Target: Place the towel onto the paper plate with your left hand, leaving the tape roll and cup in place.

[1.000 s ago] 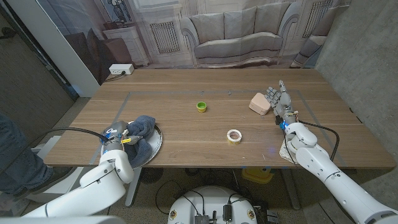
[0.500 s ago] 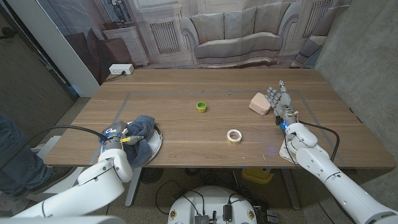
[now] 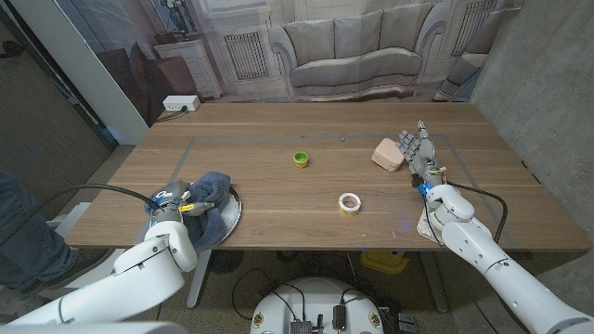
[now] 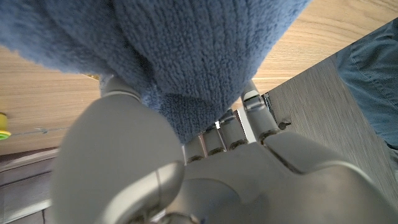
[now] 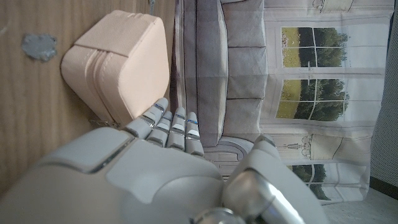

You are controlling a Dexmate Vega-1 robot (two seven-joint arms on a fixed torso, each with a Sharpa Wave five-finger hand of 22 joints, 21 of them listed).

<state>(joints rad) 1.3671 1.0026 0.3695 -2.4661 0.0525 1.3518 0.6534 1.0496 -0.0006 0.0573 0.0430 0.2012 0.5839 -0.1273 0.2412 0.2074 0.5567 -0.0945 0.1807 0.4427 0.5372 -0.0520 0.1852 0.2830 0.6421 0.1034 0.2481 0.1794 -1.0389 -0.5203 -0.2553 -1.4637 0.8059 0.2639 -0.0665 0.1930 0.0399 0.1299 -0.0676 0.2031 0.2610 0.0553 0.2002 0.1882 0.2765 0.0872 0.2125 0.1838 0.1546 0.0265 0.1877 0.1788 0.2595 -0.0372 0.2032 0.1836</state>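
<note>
The blue towel (image 3: pixel 209 190) lies bunched on the paper plate (image 3: pixel 225 221) at the near left of the tabletop (image 3: pixel 278 199), with part of the plate's rim showing to the right of it and on the near side. The left hand (image 3: pixel 174 206) sits at the towel's near left edge, over the plate, touching the cloth. In the left wrist view the towel (image 4: pixel 186 56) hangs thick over the left hand (image 4: pixel 186 168), and the fingers (image 4: pixel 252 102) reach up into the folds; the cloth seems to be caught between them and the thumb, so the hand appears to hold the towel, though the grip itself is hidden by the fabric.

The tape roll (image 3: pixel 349 202) lies flat near the middle of the tabletop, a little to the right, well apart from the plate. The small green cup (image 3: pixel 300 159) stands farther back, near the centre, apart from the tape roll.

On the right side the right hand (image 3: pixel 418 153) stands on its edge with the fingers straight, close together and pointing away from the robot. They hold nothing. A pale pink box (image 3: pixel 388 154) sits just to the left of that hand; in the right wrist view the box (image 5: pixel 118 68) lies just beyond the fingers (image 5: pixel 168 127), and whether they touch it I cannot tell.

A person's leg in dark trousers (image 3: pixel 23 246) shows at the near left edge, beside the tabletop.
</note>
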